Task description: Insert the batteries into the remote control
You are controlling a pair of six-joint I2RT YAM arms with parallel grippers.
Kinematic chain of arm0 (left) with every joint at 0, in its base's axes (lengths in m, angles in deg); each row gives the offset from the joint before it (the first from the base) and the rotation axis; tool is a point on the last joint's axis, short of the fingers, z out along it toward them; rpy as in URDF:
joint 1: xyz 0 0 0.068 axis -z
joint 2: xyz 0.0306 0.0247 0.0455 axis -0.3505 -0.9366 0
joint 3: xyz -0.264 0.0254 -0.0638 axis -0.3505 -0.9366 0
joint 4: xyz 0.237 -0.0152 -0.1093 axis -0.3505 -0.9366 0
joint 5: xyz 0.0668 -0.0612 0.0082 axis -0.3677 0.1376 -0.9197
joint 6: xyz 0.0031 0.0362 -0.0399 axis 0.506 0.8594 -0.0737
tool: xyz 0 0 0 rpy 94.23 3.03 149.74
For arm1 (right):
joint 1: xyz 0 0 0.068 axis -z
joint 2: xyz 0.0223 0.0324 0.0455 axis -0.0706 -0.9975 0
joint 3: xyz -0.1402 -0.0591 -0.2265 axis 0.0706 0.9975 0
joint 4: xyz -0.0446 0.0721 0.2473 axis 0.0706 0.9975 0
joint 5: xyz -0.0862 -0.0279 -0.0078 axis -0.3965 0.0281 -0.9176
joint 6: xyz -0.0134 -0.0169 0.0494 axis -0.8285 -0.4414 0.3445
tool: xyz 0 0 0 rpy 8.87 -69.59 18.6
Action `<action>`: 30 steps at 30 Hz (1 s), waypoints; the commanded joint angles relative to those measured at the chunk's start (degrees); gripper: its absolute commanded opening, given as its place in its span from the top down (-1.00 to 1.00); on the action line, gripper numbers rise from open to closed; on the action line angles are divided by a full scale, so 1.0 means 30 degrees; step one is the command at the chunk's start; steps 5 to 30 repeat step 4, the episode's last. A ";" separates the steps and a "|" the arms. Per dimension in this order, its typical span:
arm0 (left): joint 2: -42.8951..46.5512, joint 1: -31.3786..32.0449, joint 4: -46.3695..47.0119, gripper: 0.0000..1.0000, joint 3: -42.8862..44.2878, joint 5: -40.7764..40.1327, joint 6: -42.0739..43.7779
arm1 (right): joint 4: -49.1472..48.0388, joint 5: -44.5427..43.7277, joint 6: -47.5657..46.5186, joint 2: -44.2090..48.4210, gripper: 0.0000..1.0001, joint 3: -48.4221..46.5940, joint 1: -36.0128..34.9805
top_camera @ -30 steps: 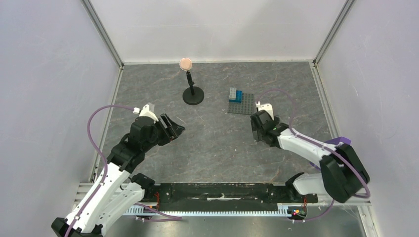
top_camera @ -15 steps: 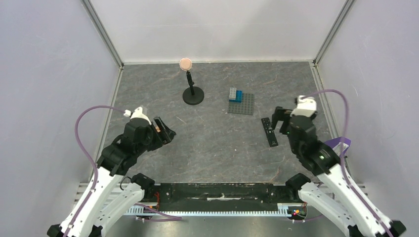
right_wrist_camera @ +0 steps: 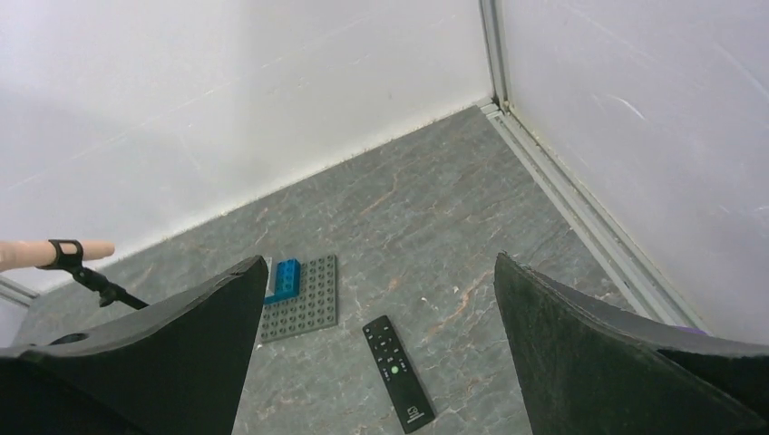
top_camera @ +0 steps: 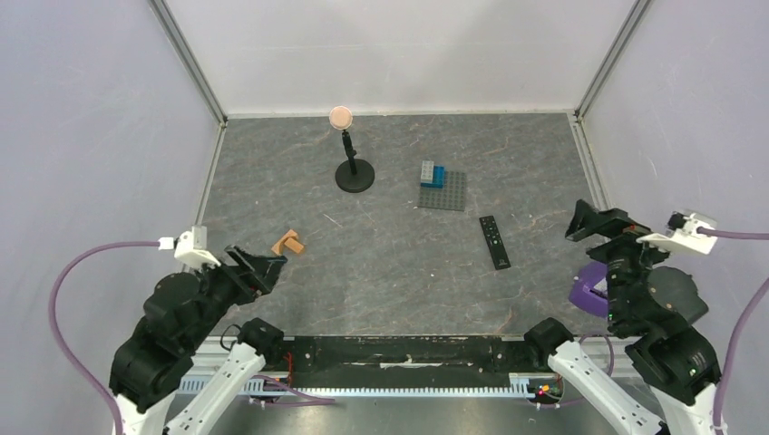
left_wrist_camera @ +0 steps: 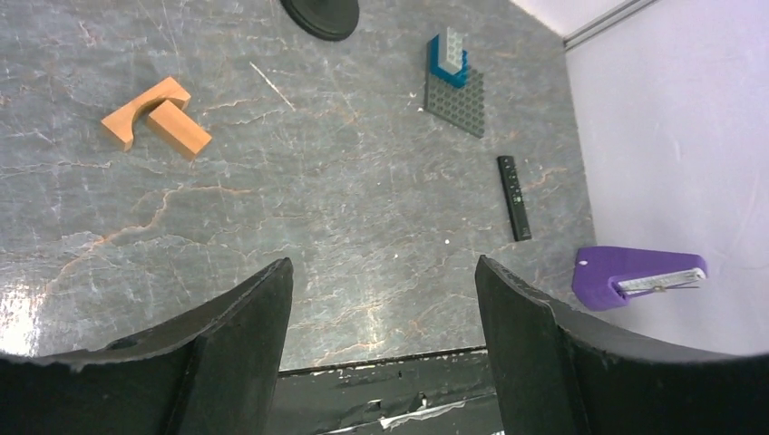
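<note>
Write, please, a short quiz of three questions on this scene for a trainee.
1. True or false: the remote control lies with its buttons upward.
2. Which thing lies nearest to it? A) grey baseplate B) orange wooden block C) black stand
3. What do the left fingers and the right fingers hold?
Key: 1 true; 2 A; 3 nothing, both pairs stand open.

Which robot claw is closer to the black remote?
The right gripper; the remote control lies over on that side, while the left gripper sits far across, by the orange wooden blocks.
</note>
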 commanded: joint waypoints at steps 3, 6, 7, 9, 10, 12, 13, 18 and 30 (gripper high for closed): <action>0.1031 -0.0019 -0.0853 -0.59 0.1122 0.0032 0.0614 | 0.0890 -0.0471 0.0135 0.0352 -0.96 -0.0792 0.0023; 0.1123 -0.0009 -0.0944 -0.60 0.1178 -0.0052 0.0505 | 0.0657 -0.0319 0.0088 0.0501 -0.96 -0.0582 0.0017; 0.1123 -0.0009 -0.0944 -0.60 0.1178 -0.0052 0.0505 | 0.0657 -0.0319 0.0088 0.0501 -0.96 -0.0582 0.0017; 0.1123 -0.0009 -0.0944 -0.60 0.1178 -0.0052 0.0505 | 0.0657 -0.0319 0.0088 0.0501 -0.96 -0.0582 0.0017; 0.1123 -0.0009 -0.0944 -0.60 0.1178 -0.0052 0.0505 | 0.0657 -0.0319 0.0088 0.0501 -0.96 -0.0582 0.0017; 0.1123 -0.0009 -0.0944 -0.60 0.1178 -0.0052 0.0505 | 0.0657 -0.0319 0.0088 0.0501 -0.96 -0.0582 0.0017; 0.1123 -0.0009 -0.0944 -0.60 0.1178 -0.0052 0.0505 | 0.0657 -0.0319 0.0088 0.0501 -0.96 -0.0582 0.0017; 0.1123 -0.0009 -0.0944 -0.60 0.1178 -0.0052 0.0505 | 0.0657 -0.0319 0.0088 0.0501 -0.96 -0.0582 0.0017; 0.1123 -0.0009 -0.0944 -0.60 0.1178 -0.0052 0.0505 | 0.0657 -0.0319 0.0088 0.0501 -0.96 -0.0582 0.0017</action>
